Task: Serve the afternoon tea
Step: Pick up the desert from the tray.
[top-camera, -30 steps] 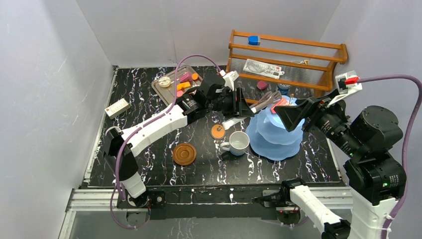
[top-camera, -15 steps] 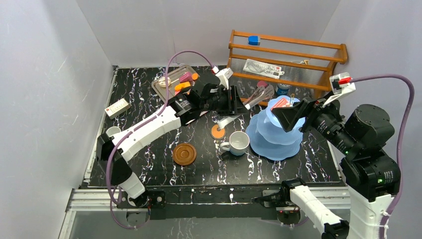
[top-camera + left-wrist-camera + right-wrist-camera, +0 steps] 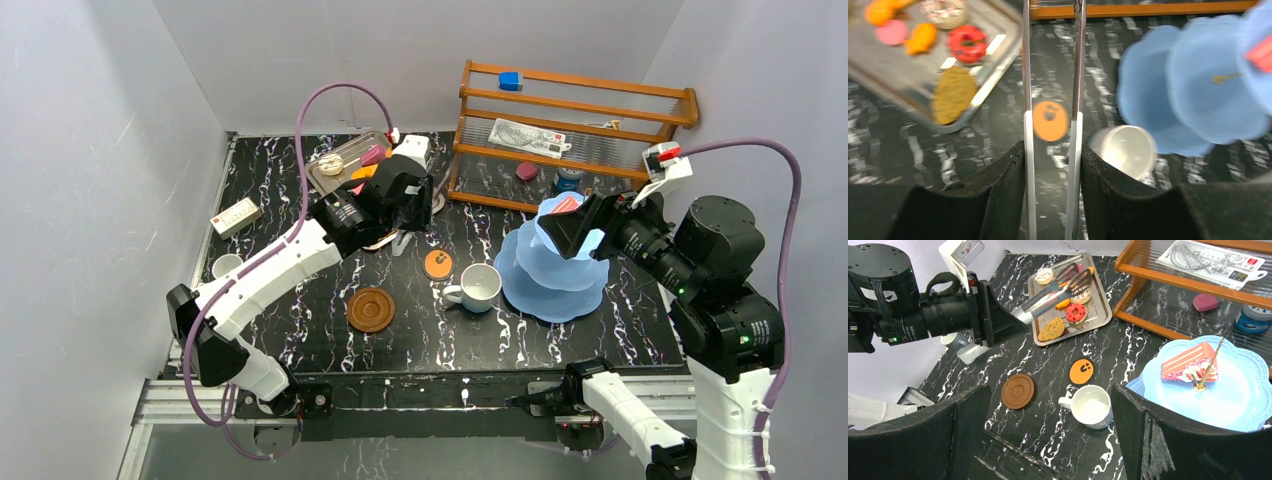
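My left hand [image 3: 1050,150] was pinching the metal tongs [image 3: 1026,75], one finger pressed on the outside of each arm. The two arms ran out ahead side by side with a narrow gap between them. From the right wrist, the tongs' tips hung over the silver tray [image 3: 1103,315] at the far left of the table [image 3: 300,330]; they were blurred, so I could not tell whether they touched anything. On the tray lay a red donut [image 3: 967,42] and a brown cookie [image 3: 952,95], the cookie close to the tray's near rim.

My right hand [image 3: 1048,405] was spread wide and held nothing, up beside the top of the light-blue stand [image 3: 550,280]. A pink cake slice [image 3: 1188,360] lay on the top tier against the centre post.

The white mug [image 3: 480,287] stood just beside the stand's bottom tier, handle turned left. The orange disc [image 3: 437,264] lay flat between the mug and the tray, apart from both. The brown saucer [image 3: 370,309] sat alone to the left of the mug, with bare marbled table between it and the near edge. Another white mug [image 3: 225,265] stood at the table's left edge. The wooden rack [image 3: 575,110] closed off the far right, just behind the stand.
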{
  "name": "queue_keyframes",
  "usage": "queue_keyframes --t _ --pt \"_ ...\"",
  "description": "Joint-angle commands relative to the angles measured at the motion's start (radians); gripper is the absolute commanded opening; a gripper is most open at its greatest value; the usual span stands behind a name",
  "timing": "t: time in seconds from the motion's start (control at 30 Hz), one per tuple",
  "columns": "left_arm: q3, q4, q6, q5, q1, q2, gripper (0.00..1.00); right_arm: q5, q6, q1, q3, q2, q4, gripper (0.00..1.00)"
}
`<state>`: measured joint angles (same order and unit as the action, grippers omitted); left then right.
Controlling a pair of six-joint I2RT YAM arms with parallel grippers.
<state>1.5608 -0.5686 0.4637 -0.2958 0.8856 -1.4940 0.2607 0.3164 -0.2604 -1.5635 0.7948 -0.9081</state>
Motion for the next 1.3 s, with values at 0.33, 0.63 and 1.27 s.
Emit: queue_keyframes --t 0.33,0.63,1.27 --pt "-0.069 -0.108 -0.159 -0.123 -0.265 0.034 0.39 -0.005 -0.014 0.001 0.057 -0.023 0.095 0.99" --pt "-0.192 -0.112 -0.154 0.074 -0.338 0.050 0.40 0.034 -0.015 0.000 0.087 -0.054 0.116 0.99" --pt "-0.179 -0.135 -0.236 0.166 -0.367 -0.046 0.44 0.103 -0.014 0.000 0.100 -0.077 0.161 0.99"
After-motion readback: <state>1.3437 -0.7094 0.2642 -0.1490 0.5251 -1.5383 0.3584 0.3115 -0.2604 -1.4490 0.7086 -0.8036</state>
